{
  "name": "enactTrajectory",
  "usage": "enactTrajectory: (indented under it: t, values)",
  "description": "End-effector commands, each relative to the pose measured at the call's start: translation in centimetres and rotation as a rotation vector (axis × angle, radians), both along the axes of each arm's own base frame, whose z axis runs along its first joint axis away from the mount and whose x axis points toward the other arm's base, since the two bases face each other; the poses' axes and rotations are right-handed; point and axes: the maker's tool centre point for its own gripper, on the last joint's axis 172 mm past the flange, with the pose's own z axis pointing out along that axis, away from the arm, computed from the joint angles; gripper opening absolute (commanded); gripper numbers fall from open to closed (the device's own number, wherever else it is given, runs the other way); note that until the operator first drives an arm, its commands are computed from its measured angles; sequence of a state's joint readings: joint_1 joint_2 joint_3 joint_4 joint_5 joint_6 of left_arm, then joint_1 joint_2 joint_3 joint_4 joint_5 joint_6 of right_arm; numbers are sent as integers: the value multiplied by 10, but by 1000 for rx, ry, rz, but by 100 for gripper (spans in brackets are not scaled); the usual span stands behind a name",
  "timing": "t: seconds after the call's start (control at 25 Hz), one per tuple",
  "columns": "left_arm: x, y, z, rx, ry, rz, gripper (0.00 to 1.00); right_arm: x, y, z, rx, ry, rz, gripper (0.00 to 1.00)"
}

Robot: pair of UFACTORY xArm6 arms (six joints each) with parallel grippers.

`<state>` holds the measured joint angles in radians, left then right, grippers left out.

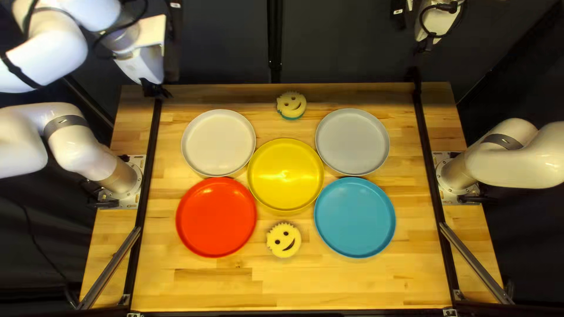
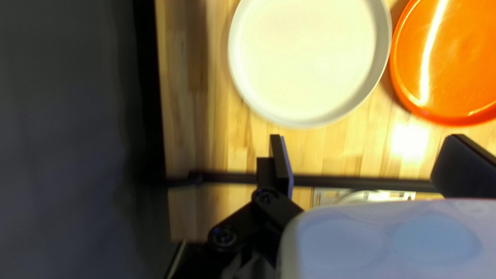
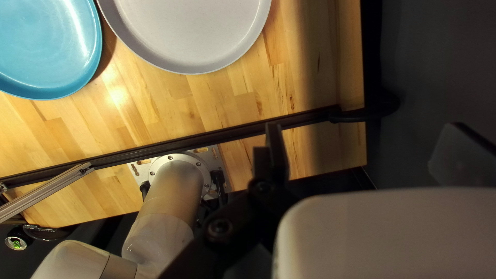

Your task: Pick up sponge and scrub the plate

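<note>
- Closest up, it's your left gripper [image 1: 155, 91], one of two: released, its two black fingers [image 2: 282, 163] standing wide apart, and nothing gripped between them.
- Over to your right gripper [image 1: 424, 47], number two, seen against the dark curtain [image 1: 341, 44] in the top left view. It's released as well, two fingers [image 3: 277, 152] spread, no sponge in its grasp.
- Now the sponges, and you've got two, both on the wooden table [image 1: 282, 293], both yellow with a smiling face!
- Sponge one, the near sponge [image 1: 284, 240], sits between the red and blue plates, just below the yellow one in the top left view.
- Sponge two, the far sponge [image 1: 291, 104], is up by the table's far edge, between the white and grey plates, showing you a teal edge.
- Plates next, and you can count five: a white plate [image 1: 218, 142] and a grey plate [image 1: 352, 142] in the far pair, a red plate [image 1: 216, 217] and a blue plate [image 1: 355, 217] in the near pair, and one yellow plate [image 1: 285, 174] right in the middle.
- Your left wrist view catches two of them, white and red, ahead of the fingers; your right wrist view catches two more, blue and grey.
- Two black rails flank the five plates, one on each side: left rail [image 1: 148, 170], right rail [image 1: 430, 170].
</note>
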<state>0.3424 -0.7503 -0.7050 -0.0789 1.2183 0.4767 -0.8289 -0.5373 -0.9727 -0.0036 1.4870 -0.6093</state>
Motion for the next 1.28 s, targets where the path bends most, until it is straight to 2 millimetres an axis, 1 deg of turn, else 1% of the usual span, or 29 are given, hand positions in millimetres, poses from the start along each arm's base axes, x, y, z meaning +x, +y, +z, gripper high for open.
enactTrajectory:
  t: [0.04,0.08,0.4,0.44,0.48,0.52,0.56,0.6,0.64,0.72,0.76,0.8,0.92,0.96,1.0,1.12,1.28]
  values:
    - [44,-36,-24,1,-12,-55,100,0,0,0,0,0,0,100]
    - [50,-44,-36,8,5,-73,100,0,0,0,0,0,0,100]
    - [50,-44,-36,8,5,-73,100,0,0,0,0,0,0,100]
    - [41,-39,-33,6,8,-55,100,0,0,0,0,0,0,100]
    - [37,-38,-33,10,10,-40,100,0,0,0,0,0,0,100]
    - [39,-39,-36,12,10,-31,100,0,0,0,0,0,0,100]
    - [45,-45,-43,13,9,-32,100,0,0,0,0,0,0,100]
    - [59,-56,-56,16,6,-41,100,0,0,0,0,0,0,100]
    - [68,-64,-64,17,3,-49,100,0,0,0,0,0,0,100]
    - [94,-86,-83,20,-11,-79,100,0,0,0,0,0,0,100]
    - [99,-90,-86,20,-15,-87,100,0,0,0,0,0,0,100]
    - [109,-101,-92,22,-24,-103,100,0,0,0,0,0,0,100]
    - [130,-124,-101,27,-43,-140,100,0,0,0,0,0,0,100]
    - [134,-128,-102,29,-46,-148,100,0,0,0,0,0,0,100]
    - [140,-138,-104,37,-55,-165,100,0,0,0,0,0,0,100]
    - [151,-157,-112,64,-79,-207,100,0,0,0,0,0,0,100]
    - [152,-175,-131,93,-95,-248,100,0,0,0,0,0,0,100]
